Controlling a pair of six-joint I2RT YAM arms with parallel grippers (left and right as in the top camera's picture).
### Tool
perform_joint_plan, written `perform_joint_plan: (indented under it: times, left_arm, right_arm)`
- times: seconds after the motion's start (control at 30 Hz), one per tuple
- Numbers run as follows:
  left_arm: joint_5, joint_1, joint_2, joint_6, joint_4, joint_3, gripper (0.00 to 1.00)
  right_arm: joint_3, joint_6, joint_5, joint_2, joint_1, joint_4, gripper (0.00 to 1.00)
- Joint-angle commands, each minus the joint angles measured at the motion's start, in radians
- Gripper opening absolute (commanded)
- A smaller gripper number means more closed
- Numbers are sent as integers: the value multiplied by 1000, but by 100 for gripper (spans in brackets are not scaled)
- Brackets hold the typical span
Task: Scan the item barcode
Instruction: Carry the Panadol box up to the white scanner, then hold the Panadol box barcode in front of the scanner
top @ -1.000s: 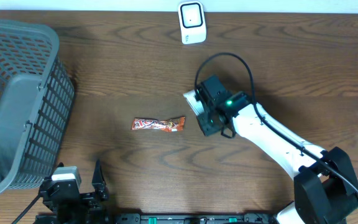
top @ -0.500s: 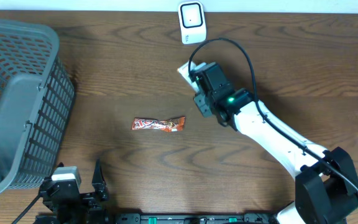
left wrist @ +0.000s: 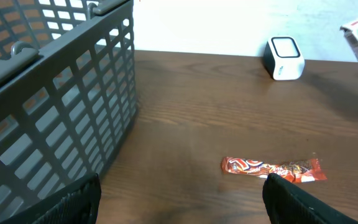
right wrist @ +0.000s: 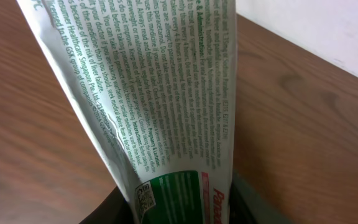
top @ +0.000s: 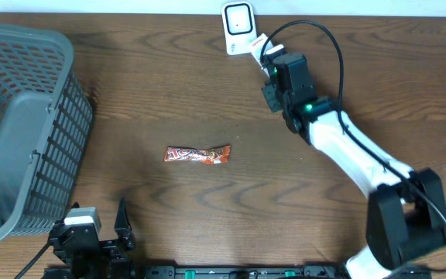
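1. My right tool is clamped on the white printed packet, gripping its lower end.
2. The packet is held off the bench near the far edge, just beside the white scanner.
3. My left tool sits at the near edge toward the left corner, jaws wide, nothing between them.
4. A red snack wrapper lies flat mid-bench; a grey basket stands at the left edge.

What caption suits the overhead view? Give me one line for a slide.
Right gripper holds a white packet near the scanner; a red snack bar lies apart.
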Motion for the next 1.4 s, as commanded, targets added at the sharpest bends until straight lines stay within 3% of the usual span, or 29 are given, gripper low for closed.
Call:
perform_joint_plan:
  times: [0.0,0.37,0.53,0.73,1.13,1.37]
  left_arm:
    - [6,-3,-6,-1,0,2,84]
    - [6,-3,-6,-1,0,2,84]
    - [6,-3,-6,-1,0,2,84]
    - [6,-3,-6,-1,0,2,84]
    - [6,-3,-6,-1,0,2,84]
    - [6,-3,-6,-1,0,2,84]
  right_arm:
    - [82,-87,23,79,-19,4,32]
    - [507,-358,299,442,-22,23,32]
    - [656,-522,427,626,-17,138,33]
    - [758,-621,491,777,7,273,34]
    - [770,-766,534,820,36,367,35]
    - [770,-755,551,803,59,313,33]
